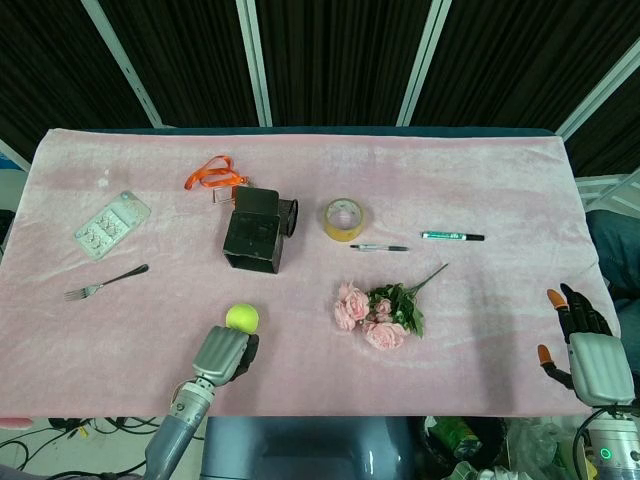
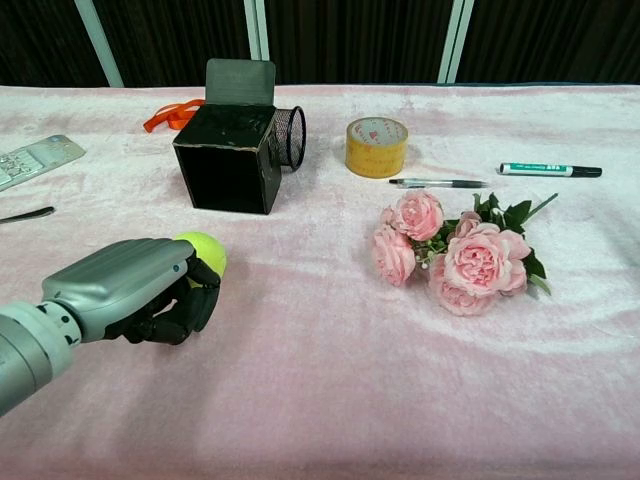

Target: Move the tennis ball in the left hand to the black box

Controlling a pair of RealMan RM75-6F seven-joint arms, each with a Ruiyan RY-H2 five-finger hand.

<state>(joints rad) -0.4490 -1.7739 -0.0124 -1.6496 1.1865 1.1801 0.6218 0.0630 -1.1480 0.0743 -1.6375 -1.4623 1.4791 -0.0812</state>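
A yellow-green tennis ball point(image 1: 242, 318) point(image 2: 207, 250) sits at the front of my left hand point(image 1: 225, 355) point(image 2: 135, 290), whose fingers are curled shut behind it low over the pink cloth near the table's front edge. Part of the ball is hidden behind the hand in the chest view. The black box point(image 1: 252, 240) point(image 2: 228, 158) stands further back, slightly right of the ball, with its lid flap raised. My right hand point(image 1: 585, 345) is held above the table's front right corner with fingers spread, holding nothing; the chest view does not show it.
A black mesh cup point(image 2: 290, 135) lies against the box. A tape roll point(image 1: 343, 219), two pens point(image 1: 452, 236), pink roses point(image 1: 380, 315), a fork point(image 1: 105, 283), an orange lanyard point(image 1: 212, 174) and a clear plastic tray point(image 1: 110, 225) lie on the cloth.
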